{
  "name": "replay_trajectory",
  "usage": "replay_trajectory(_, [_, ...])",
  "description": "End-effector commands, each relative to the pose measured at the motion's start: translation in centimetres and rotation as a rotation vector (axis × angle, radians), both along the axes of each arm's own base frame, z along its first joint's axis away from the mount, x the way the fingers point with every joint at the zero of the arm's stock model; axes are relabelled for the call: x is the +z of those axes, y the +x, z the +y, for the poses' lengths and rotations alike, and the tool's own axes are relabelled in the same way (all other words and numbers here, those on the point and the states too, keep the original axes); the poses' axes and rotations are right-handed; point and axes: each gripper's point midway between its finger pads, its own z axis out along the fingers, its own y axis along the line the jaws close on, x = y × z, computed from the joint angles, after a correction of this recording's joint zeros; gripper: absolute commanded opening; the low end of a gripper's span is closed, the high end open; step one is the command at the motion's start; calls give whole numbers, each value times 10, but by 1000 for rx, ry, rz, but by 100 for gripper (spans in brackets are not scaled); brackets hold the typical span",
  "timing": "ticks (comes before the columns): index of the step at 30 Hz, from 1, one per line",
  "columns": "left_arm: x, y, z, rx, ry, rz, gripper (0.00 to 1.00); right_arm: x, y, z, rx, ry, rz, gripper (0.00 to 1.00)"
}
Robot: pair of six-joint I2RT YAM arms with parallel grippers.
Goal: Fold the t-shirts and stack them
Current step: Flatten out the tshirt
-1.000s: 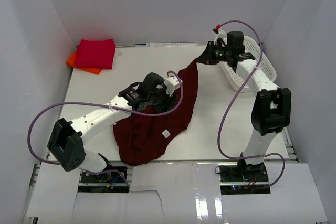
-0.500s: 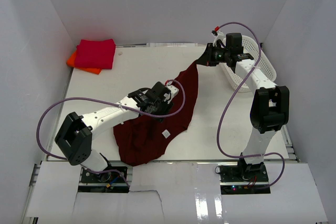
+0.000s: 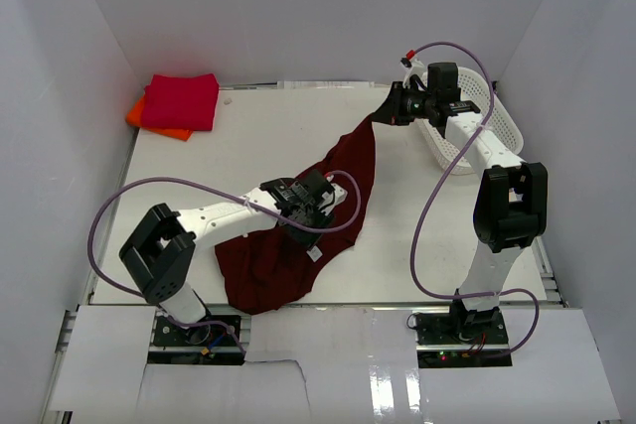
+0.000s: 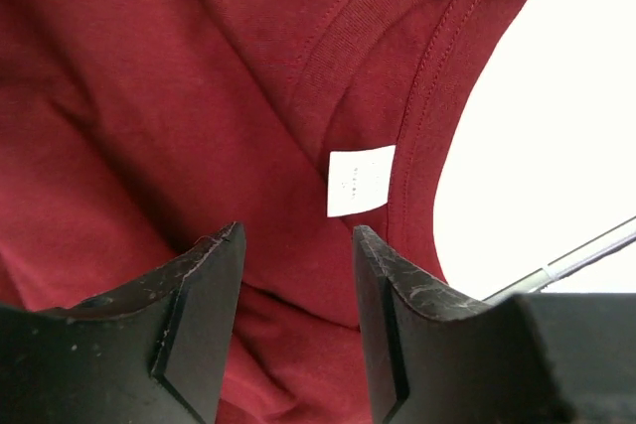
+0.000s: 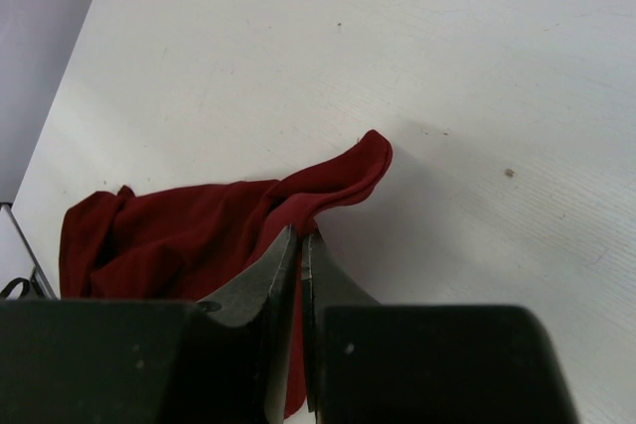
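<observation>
The dark maroon t-shirt (image 3: 298, 245) lies crumpled from the table's front middle, stretched up toward the back right. Its white neck label (image 4: 360, 180) shows by the collar. My left gripper (image 3: 320, 208) hovers open just above the cloth near the collar, with the fingers (image 4: 199, 295) either side of maroon fabric. My right gripper (image 3: 390, 109) is shut on a far corner of the maroon shirt (image 5: 338, 186) and holds it raised. A folded crimson-red t-shirt (image 3: 181, 101) rests on a folded orange t-shirt (image 3: 149, 118) at the back left.
A white mesh basket (image 3: 477, 126) stands at the back right beside my right arm. White enclosure walls ring the table (image 3: 238, 146). Purple cables loop off both arms.
My left gripper has moved toward the table's front across the maroon shirt toward the collar and label. My right gripper holds the far corner, hardly moved.
</observation>
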Motion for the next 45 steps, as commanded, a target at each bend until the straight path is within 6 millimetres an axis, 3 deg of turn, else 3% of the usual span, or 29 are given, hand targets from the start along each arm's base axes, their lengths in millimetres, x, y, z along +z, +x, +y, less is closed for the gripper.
replay_trajectory(1, [-3, -3, -5, -2, -2, 14, 59, 14, 8, -1, 12, 6, -55, 8])
replay_trajectory(4, [-10, 4, 1, 28, 43, -11, 57, 14, 7, -1, 16, 8, -58, 8])
replay_trajectory(13, [-22, 17, -5, 45, 57, -41, 53, 11, 2, -1, 27, 5, -58, 8])
replay_trajectory(18, [-30, 18, -5, 50, 66, -22, 13, 10, 2, -2, 27, 2, -58, 8])
replay_trajectory(20, [-33, 19, -6, 52, 63, -15, 9, 10, 1, -2, 28, 2, -58, 8])
replay_trajectory(21, [-34, 16, -8, 41, 51, 3, 0, 10, 1, -2, 28, 2, -58, 8])
replay_trajectory(23, [-32, 20, -6, 55, 40, 2, 0, 9, 2, -3, 24, 1, -57, 8])
replay_trajectory(27, [-3, 33, -10, 94, -27, -45, 0, 11, 3, -5, 21, 2, -60, 8])
replay_trajectory(32, [69, 64, -10, 175, -104, -153, 0, 11, 4, -9, 10, 6, -53, 8])
replay_trajectory(36, [110, 93, 2, 241, -204, -168, 0, 10, 3, -9, 10, 8, -48, 8])
replay_trajectory(38, [116, 104, 9, 263, -270, -133, 0, 10, 3, -9, 10, 7, -47, 8])
replay_trajectory(43, [106, 122, 23, 298, -327, -91, 0, 3, 4, -13, -13, -17, -44, 8])
replay_trajectory(45, [106, 139, 38, 346, -381, -80, 0, 1, 4, -16, -24, -25, -40, 8])
